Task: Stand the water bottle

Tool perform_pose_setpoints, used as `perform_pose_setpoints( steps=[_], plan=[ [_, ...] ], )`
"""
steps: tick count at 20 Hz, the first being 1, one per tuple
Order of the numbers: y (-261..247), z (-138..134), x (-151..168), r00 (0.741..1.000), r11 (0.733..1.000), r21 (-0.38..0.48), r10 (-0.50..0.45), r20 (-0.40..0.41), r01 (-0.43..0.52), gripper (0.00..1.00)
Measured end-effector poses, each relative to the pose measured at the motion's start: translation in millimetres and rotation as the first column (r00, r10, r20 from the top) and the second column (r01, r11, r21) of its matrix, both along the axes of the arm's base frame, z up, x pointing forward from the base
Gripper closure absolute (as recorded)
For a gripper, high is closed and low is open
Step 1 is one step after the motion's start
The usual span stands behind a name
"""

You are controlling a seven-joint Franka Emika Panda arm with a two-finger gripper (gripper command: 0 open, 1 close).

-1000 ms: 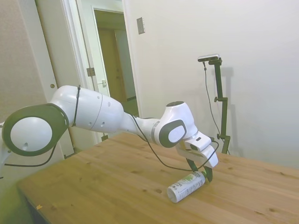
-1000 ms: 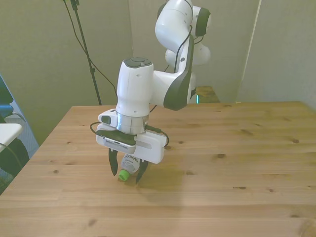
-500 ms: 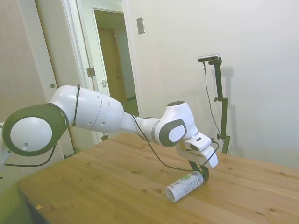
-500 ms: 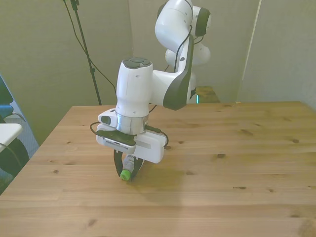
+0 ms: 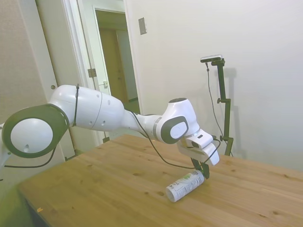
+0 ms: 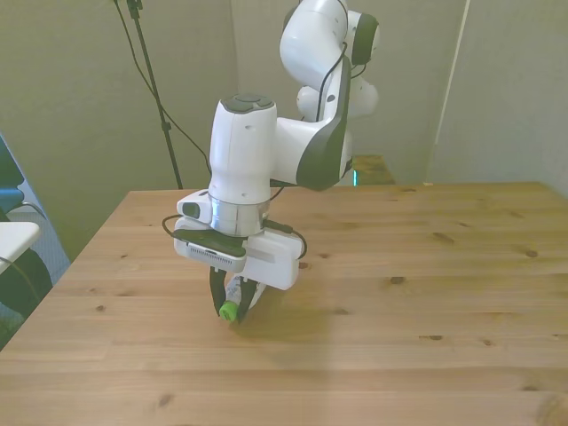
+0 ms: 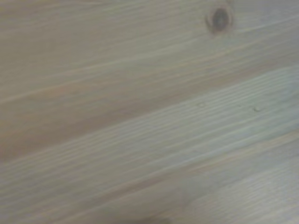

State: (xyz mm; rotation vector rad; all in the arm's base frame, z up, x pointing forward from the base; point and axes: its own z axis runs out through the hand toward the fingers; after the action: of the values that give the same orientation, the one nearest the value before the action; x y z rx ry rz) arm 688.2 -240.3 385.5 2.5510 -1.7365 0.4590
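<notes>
**Operator:** Wooden surface (image 6: 426, 266) is carrying one item only. Report from the near side outward.

**Technician:** Nearest the front camera, the water bottle (image 5: 185, 185) is showing its green cap (image 6: 229, 310). In the side view the bottle is lying tilted: its base end is resting on the surface while its cap end is sitting raised inside the hand (image 6: 232, 302). The white label is facing the side camera.

**Operator:** Hand state?

**Technician:** The hand is gripping the bottle near the cap; the dark fingers (image 5: 202, 169) are pressing in on either side of the neck. Behind and above it, the white arm (image 6: 244, 169) is reaching down toward the surface. The wrist view is showing only blurred wood grain.

**Operator:** Step in hand?

**Technician:** Judged from the tilt, the lift-and-rotate step is under way; the bottle is not yet upright.

**Operator:** Next move?

**Technician:** It is calling for raising the cap end over the base end as a pivot until the body is vertical, then setting the base flat before opening. The bottle looks light, so the base may slide rather than pivot.

**Operator:** Beyond that?

**Technician:** A plain wall and an open doorway (image 5: 113, 61).
</notes>
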Motion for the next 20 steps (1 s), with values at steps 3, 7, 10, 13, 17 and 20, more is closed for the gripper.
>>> perform_pose_setpoints(
  steps=[3, 7, 10, 13, 17, 20],
  plan=[
    [22.4, 40.1, 3.0, 0.995, 1.000, 0.001, -0.010, 0.104, 0.010, 1.00],
    [58.3, 87.8, -5.4, 0.953, 0.999, 0.006, -0.051, 0.299, 0.052, 1.00],
    [73.4, 100.1, -16.1, 0.907, 0.997, -0.016, -0.066, 0.416, 0.080, 1.00],
    [83.2, 99.4, -26.2, 0.849, 0.992, -0.076, -0.049, 0.526, 0.104, 1.00],
    [98.9, 99.2, -40.5, 0.777, 0.977, -0.159, -0.007, 0.629, 0.138, 1.00],
    [107.1, 99.0, -43.9, 0.775, 0.971, -0.189, 0.008, 0.632, 0.144, 1.00]
  ],
)
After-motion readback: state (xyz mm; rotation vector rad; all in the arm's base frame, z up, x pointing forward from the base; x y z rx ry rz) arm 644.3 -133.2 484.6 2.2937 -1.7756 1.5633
